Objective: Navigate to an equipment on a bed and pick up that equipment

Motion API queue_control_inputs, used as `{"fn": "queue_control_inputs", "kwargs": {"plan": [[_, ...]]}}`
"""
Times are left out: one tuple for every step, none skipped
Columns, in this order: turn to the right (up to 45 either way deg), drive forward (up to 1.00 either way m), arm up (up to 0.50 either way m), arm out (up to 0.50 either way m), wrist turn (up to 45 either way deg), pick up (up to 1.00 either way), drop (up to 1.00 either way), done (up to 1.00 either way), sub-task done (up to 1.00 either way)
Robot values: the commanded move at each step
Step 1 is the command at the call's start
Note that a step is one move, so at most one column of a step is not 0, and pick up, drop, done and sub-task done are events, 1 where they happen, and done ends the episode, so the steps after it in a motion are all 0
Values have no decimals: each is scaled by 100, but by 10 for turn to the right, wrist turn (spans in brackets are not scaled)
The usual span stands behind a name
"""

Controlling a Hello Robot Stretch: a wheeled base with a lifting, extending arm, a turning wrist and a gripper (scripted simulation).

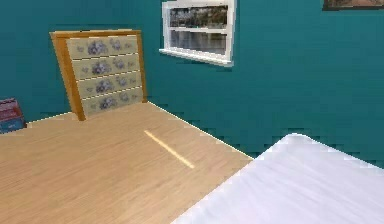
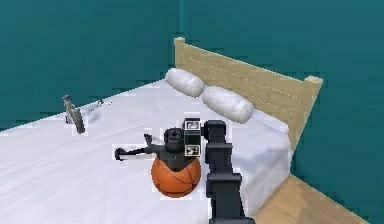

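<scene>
The robot stands just beside the bed (image 2: 60, 175), so I judge that the navigating part of the task is done. In the arm side view the bed carries a white sheet. At its head there is a wooden headboard (image 2: 250, 72) with two white pillows (image 2: 228, 103) lying against it. An orange ball (image 2: 172, 180), which I take to be the equipment of the task, lies on the bed near its close edge, well apart from the pillows. A small grey thing (image 2: 72, 115) also stands on the bed, farther toward the foot end, and it is too small to name.

The arm (image 2: 225, 190) reaches out over the bed and the end effector (image 2: 128, 153) is at the ball, with its thin fingers pointing toward the foot end of the bed. I cannot tell whether it is above the ball, beside it or touching it. The ball seems to rest on the sheet, so I cannot tell whether the end effector holds anything, and the state of its fingers cannot be told either.

In my judgement the picking up is not yet done: the ball must be gripped surely and lifted clear of the bed.

In the forward view a corner of the bed shows at the lower right. Beyond the bed, across the wooden floor (image 1: 90, 170), a dresser (image 1: 100, 70) and a window (image 1: 198, 30) stand at the teal walls.
</scene>
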Motion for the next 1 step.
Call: {"fn": "queue_control_inputs", "kwargs": {"plan": [[0,0,0,0,330,0,0,0,0]]}}
